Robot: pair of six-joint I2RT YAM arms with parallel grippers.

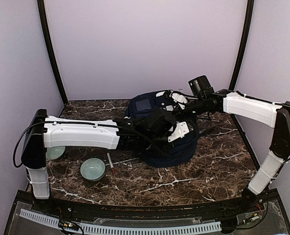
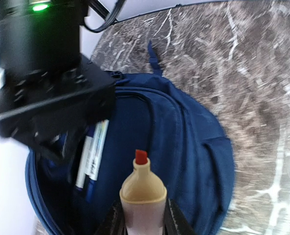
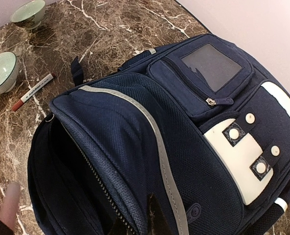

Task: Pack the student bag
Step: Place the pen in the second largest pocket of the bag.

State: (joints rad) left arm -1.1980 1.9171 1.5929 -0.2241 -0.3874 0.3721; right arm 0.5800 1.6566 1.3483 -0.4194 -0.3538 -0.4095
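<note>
The navy-blue student bag [image 1: 164,147] lies at mid table, its main pocket unzipped. My left gripper [image 2: 143,223] is shut on a pale marker [image 2: 143,193] with a red tip and holds it over the bag's open mouth [image 2: 130,142], where other pens [image 2: 93,152] lie inside. My right gripper [image 3: 145,227] is shut on the bag's zipper edge [image 3: 135,215] and holds the flap with the grey stripe [image 3: 157,142] up. In the top view both grippers meet over the bag [image 1: 176,120].
Two pale green bowls [image 1: 92,169] [image 1: 55,152] stand at the left front. A red-capped marker [image 1: 110,163] lies on the marble beside them; it also shows in the right wrist view [image 3: 32,91]. Walls close the table on three sides.
</note>
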